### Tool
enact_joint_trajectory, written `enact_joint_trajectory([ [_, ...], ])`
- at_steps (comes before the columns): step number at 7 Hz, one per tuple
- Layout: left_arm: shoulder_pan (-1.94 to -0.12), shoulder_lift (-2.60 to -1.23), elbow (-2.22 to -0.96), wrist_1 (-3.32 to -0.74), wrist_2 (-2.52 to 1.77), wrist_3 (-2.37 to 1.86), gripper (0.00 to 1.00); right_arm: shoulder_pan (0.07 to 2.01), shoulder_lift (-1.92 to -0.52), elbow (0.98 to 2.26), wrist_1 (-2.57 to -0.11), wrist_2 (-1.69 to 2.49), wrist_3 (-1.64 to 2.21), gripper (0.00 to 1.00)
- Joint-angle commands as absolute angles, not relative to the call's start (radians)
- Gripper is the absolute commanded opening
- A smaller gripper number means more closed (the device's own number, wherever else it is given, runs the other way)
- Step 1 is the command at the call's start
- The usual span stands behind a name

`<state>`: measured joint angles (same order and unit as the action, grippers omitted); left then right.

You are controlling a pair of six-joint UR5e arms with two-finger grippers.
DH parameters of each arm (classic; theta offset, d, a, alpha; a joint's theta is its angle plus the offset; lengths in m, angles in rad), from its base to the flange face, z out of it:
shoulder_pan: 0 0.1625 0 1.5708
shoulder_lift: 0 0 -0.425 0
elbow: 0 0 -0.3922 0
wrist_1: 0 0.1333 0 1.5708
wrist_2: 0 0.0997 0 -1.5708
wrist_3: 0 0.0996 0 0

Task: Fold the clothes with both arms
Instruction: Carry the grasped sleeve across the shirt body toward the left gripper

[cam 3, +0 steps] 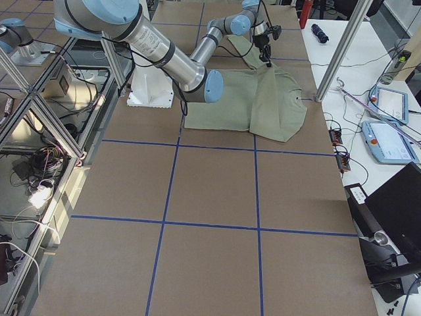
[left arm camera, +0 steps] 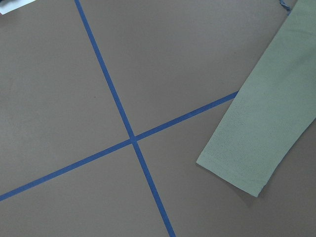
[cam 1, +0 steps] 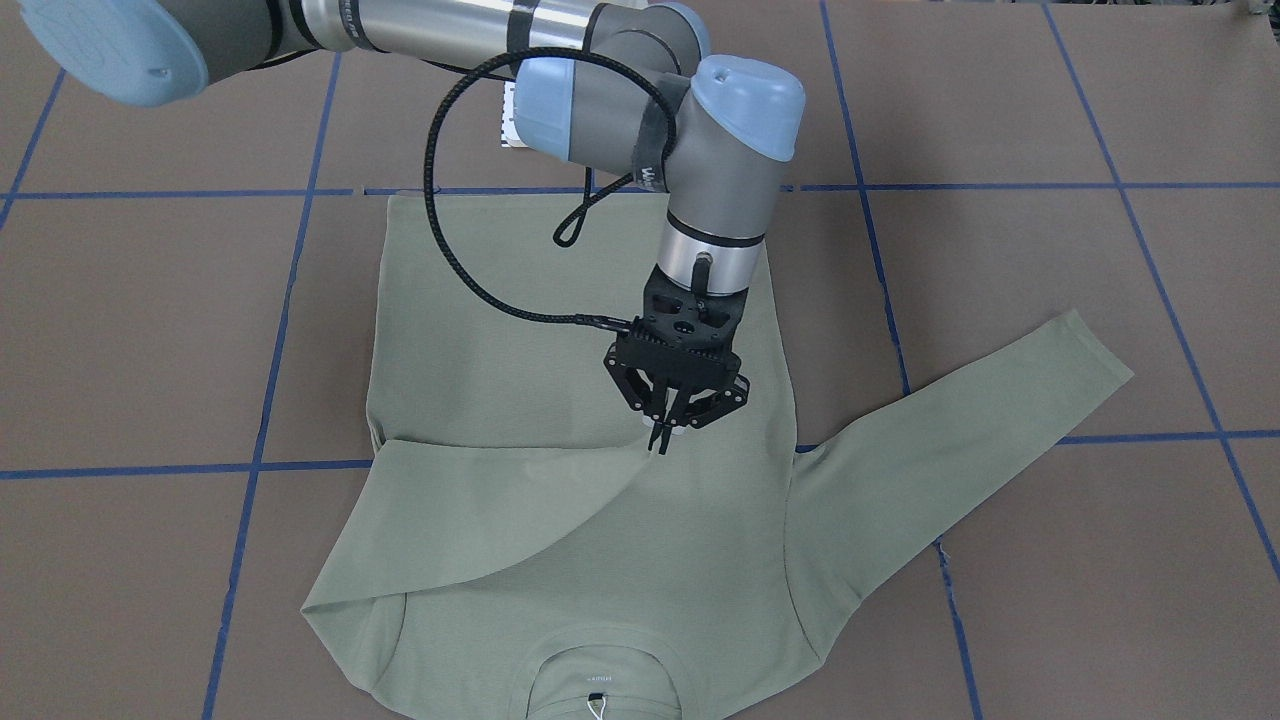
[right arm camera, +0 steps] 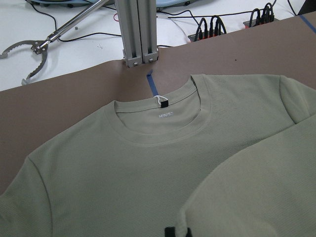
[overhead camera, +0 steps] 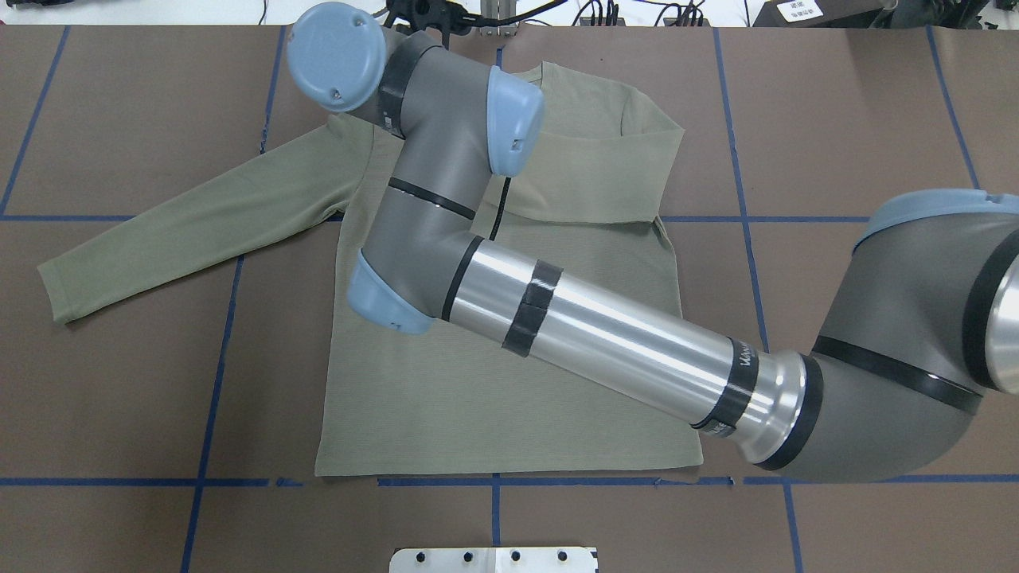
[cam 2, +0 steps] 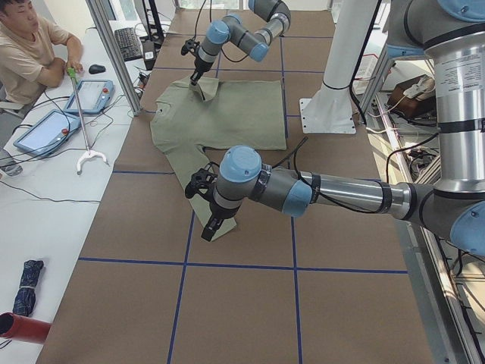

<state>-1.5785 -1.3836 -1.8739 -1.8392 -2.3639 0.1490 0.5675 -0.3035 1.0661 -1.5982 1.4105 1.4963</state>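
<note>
The sage-green shirt [cam 1: 500,330] lies flat on the brown table, its round neck [cam 1: 600,670] at the far side from the robot. It also shows in the overhead view [overhead camera: 493,398]. One sleeve [cam 1: 480,520] is folded across the chest. My right gripper [cam 1: 662,440] hangs over the shirt's middle, shut on that sleeve's cuff. The other sleeve [overhead camera: 199,215] lies spread out to the side. My left gripper [cam 2: 215,226] hangs over that sleeve's cuff [left arm camera: 237,168]; it is open. The right wrist view shows the neck and its white tag string [right arm camera: 159,100].
Blue tape lines [cam 1: 300,465] grid the table. The white pedestal base [cam 2: 326,114] stands behind the shirt's hem. An aluminium post [right arm camera: 139,29] rises past the neck. An operator [cam 2: 30,53] sits at a side desk with tablets.
</note>
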Motion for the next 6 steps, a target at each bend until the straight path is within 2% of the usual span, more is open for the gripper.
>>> enact_joint_trajectory([
  [1,-1.578,-1.384,-1.868,-1.838,-2.364,0.149,1.0,0.526,-0.23,0.97,-1.549,1.367,1.522,0.0],
  [3,-1.578,-1.385,-1.868,-1.839,-2.364,0.149,1.0,0.518,-0.193,0.901,-1.507,1.362,1.543,0.0],
  [4,-1.577,-1.393,-1.868,-1.839,-2.352,0.149,1.0,0.518,-0.192,0.899,-1.506,1.368,1.555,0.32],
  [5,-1.575,-1.41,-1.873,-1.839,-2.245,0.149,1.0,0.518,-0.186,0.89,-1.506,1.371,1.557,0.99],
  [6,-1.574,-1.417,-1.873,-1.839,-2.188,0.144,1.0,0.522,-0.18,0.885,-1.508,1.385,1.554,1.0],
])
